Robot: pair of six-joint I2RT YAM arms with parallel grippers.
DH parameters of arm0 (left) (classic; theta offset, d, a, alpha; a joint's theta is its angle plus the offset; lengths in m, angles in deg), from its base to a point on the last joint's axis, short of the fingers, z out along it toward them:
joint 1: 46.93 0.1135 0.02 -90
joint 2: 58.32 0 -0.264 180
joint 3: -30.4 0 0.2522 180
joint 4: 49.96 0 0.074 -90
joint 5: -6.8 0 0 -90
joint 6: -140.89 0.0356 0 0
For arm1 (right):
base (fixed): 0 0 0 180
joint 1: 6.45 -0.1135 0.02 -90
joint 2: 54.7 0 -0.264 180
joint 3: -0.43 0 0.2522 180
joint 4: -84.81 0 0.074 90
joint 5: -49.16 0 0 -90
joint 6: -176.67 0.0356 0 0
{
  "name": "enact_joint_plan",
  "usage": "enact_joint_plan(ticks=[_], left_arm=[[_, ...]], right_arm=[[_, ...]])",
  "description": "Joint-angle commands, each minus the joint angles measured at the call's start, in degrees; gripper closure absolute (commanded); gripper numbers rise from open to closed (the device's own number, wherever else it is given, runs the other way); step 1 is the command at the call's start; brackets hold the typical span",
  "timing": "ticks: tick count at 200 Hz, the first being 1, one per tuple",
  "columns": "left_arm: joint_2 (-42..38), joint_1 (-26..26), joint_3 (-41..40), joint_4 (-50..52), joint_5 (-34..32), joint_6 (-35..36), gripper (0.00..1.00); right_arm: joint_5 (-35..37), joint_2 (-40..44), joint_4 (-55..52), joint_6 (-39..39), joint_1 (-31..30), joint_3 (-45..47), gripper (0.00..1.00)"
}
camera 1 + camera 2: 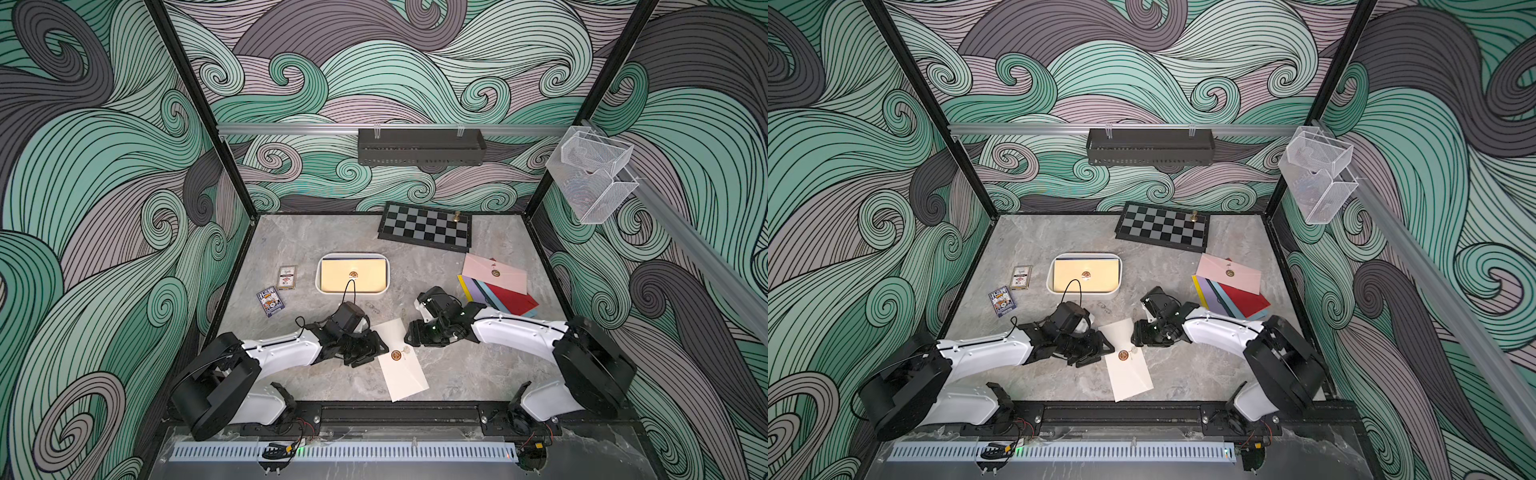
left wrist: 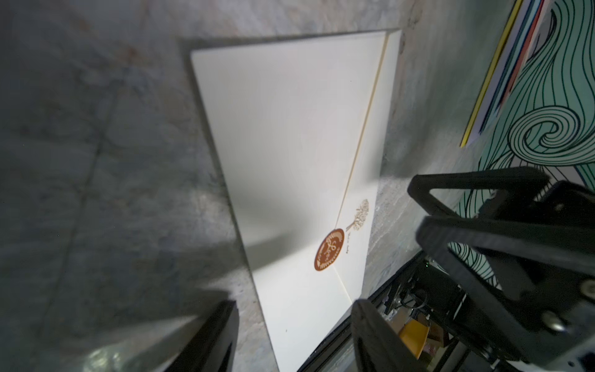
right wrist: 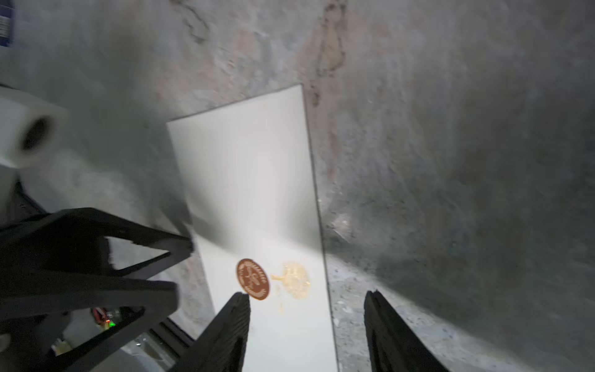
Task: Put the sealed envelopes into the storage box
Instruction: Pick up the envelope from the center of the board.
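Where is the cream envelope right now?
In both top views the cream envelope lies flat on the table near its front edge, between the left gripper and the right gripper, short of the storage box.

Grey marbled counter [image 1: 457,365]: black-and-grey chessboard [image 1: 424,226] at the rear, small brass piece [image 1: 457,216] on its far corner; two card packs [image 1: 286,277] [image 1: 270,301] side by side. Walls: black perforated tray [image 1: 420,146]; clear mesh bin [image 1: 592,174].

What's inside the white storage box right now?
A peach envelope with a round seal sticker lies flat in the storage box, nearly filling it. Anything beneath that envelope is covered, so how many are stacked there cannot be seen.
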Motion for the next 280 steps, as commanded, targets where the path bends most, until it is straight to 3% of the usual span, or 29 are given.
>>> enact_joint_plan(ticks=[1, 20, 61, 97, 151, 224, 252, 280], left_arm=[[1.6, 0.2, 1.4, 10.8, -14.0, -0.3, 0.38], [2.9, 0.8, 3.1, 10.7, -17.1, 0.8, 0.36], [13.4, 5.7, 6.5, 6.8, -11.6, 3.4, 0.38], [18.8, 6.2, 10.2, 5.8, -9.7, 5.6, 0.40], [13.1, 6.2, 4.6, -4.3, -1.4, 7.3, 0.42], [5.5, 6.2, 0.2, -16.1, 9.3, 8.2, 0.43], [2.9, 6.2, -0.2, -15.1, 10.1, 9.2, 0.63], [-0.2, 6.3, 0.4, -11.7, 9.9, 11.0, 1.00]], right_arm=[[4.2, -3.0, -5.1, -1.8, -0.6, -1.3, 0.39], [2.3, -5.5, -3.6, -0.3, -1.6, -1.6, 0.40], [0.1, -7.5, 1.0, 2.1, -2.6, -1.3, 0.40], [-1.8, -9.4, 3.7, 1.9, -2.3, -2.2, 0.39], [-10.5, -10.5, 15.1, 5.2, 1.6, 1.8, 0.39], [-15.3, -11.6, 21.2, 6.3, 3.9, 3.2, 0.39], [-15.4, -9.0, 21.6, 5.8, 4.8, 4.2, 0.39], [-18.3, -4.5, 23.5, 3.9, 6.5, 5.4, 0.39]])
